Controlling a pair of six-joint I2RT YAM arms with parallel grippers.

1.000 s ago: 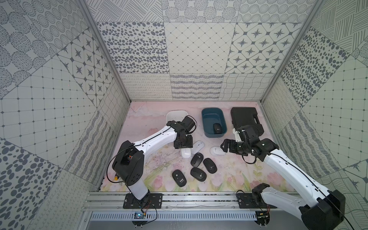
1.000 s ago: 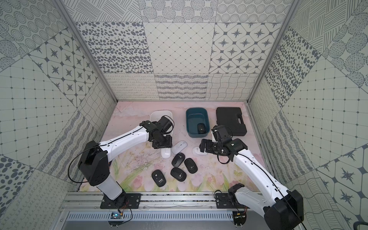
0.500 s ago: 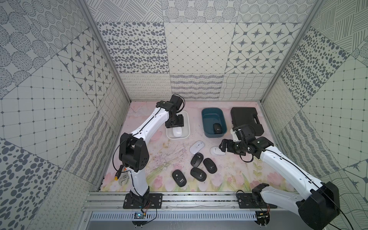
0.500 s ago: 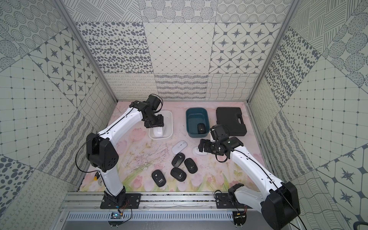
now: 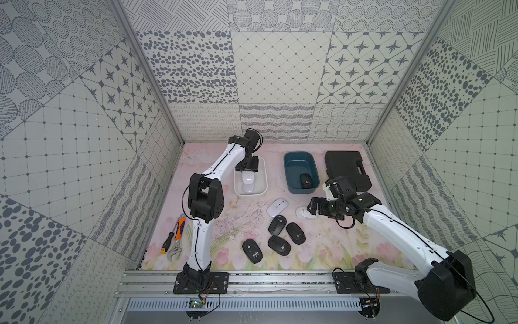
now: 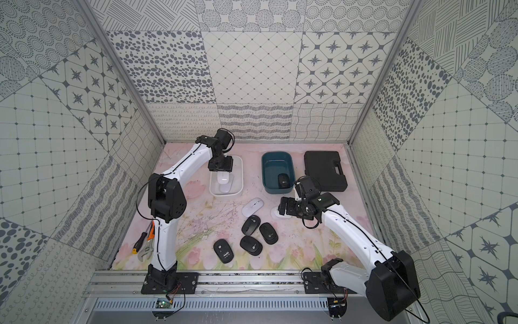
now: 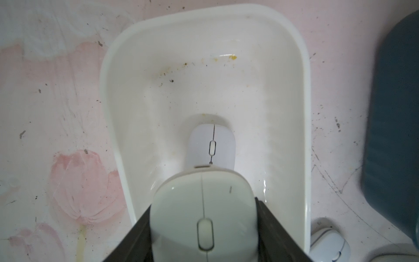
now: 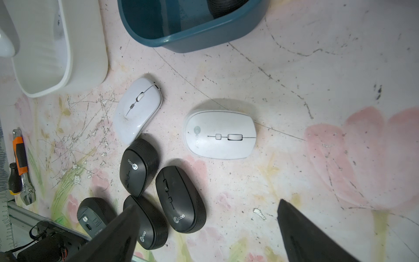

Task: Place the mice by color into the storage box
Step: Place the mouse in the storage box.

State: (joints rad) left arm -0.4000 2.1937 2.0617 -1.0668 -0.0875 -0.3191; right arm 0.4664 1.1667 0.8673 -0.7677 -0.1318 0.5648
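Observation:
My left gripper [image 7: 203, 223] is shut on a glossy white mouse [image 7: 204, 204] and hangs over the white storage box [image 7: 303, 113], where another white mouse [image 7: 210, 145] lies. In both top views that gripper [image 5: 246, 168] sits at the box's far end. The teal box [image 5: 291, 168] holds one black mouse [image 5: 306, 181]. Two white mice [image 5: 277, 207] [image 5: 304, 212] and several black mice [image 5: 277, 225] lie on the mat. My right gripper [image 8: 207, 204] stands open, low and just right of the nearer white mouse [image 8: 221, 135], with nothing between its fingers.
A black hard case [image 5: 346, 171] lies right of the teal box, close behind my right wrist. A screwdriver and an adjustable wrench [image 5: 175, 238] lie at the mat's front left. Patterned walls close in three sides.
My left arm has lifted a white mouse from the middle of the mat and carried it back over the white box. The right gripper has barely moved.

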